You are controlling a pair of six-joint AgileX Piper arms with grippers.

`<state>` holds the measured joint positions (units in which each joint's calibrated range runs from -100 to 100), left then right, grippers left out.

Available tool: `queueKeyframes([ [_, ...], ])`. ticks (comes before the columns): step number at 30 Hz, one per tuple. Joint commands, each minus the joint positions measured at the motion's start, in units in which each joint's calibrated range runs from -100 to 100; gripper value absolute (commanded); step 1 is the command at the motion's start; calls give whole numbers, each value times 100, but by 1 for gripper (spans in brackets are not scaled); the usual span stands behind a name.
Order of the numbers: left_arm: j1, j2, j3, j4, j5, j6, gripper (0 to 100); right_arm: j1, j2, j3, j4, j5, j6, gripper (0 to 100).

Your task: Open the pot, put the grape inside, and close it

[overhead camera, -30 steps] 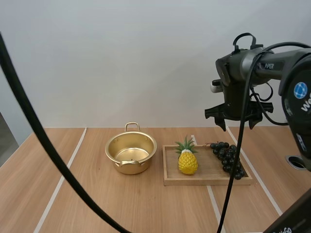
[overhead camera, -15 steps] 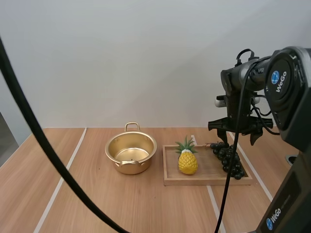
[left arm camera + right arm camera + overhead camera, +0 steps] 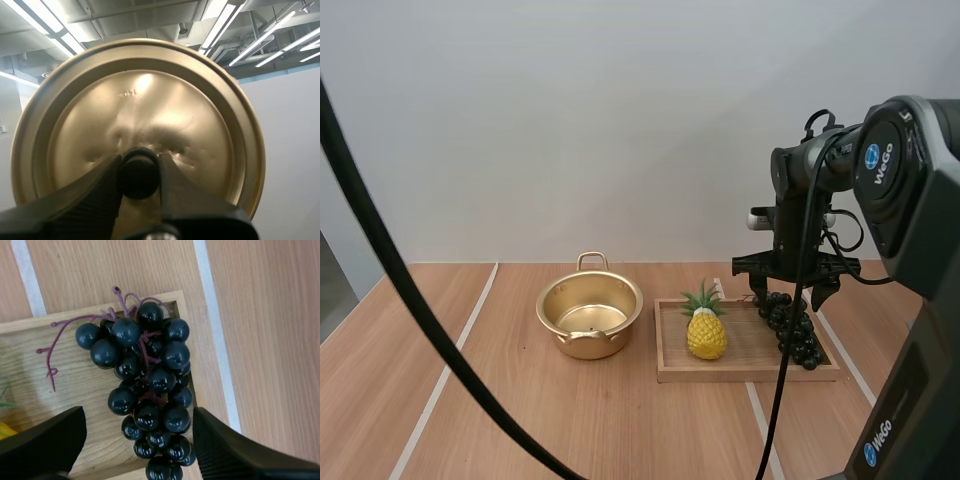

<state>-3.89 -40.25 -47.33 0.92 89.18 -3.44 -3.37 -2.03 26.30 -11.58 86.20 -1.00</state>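
Vs 1 s ago: right arm has come down and slid a little left. My right gripper [image 3: 788,287] was up level with the table's far edge; it now hangs just over the bunch of dark glossy grapes [image 3: 795,325]. Nothing else has moved: pot, tray and pineapple sit as before.

Right wrist view: right gripper [image 3: 139,412] has its fingers [image 3: 45,440] spread wide, one on each side of the grapes [image 3: 145,375], not touching them. The purple stem points away from the fingers.

Left gripper [image 3: 140,167] is pinching the round black knob [image 3: 139,171] of the round gold metal lid [image 3: 137,110], with the fingertips tight on both sides of it.

The round gold metal pot [image 3: 590,315] stands open on the light wooden table [image 3: 520,420], nothing in it.

Edges:
- Grapes lie at the right end of the flat wooden tray [image 3: 748,372]. Some berries ride up over the near rim.
- A white stripe [image 3: 212,325] on the table runs just beside the right rim.
- The yellow toy pineapple with green leaves [image 3: 706,332] stands upright in the tray's left half, between pot and grapes.

Room:
- Bare tray floor between pineapple and grapes.
- Pot is left of the tray, near it but not touching.
- Bare table left of the pot and in front of both pot and tray.
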Motion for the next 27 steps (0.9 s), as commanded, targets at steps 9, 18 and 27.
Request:
queueKeyframes([
  [9,-15,32,-28,65,2,-23,0,-16,480,79,-520,-85,31,100],
  [18,-15,32,-28,65,24,-23,0,-16,675,448,-581,-865,102,100],
  [27,-15,32,-28,65,24,-23,0,-16,662,554,-836,-1044,61,41],
])
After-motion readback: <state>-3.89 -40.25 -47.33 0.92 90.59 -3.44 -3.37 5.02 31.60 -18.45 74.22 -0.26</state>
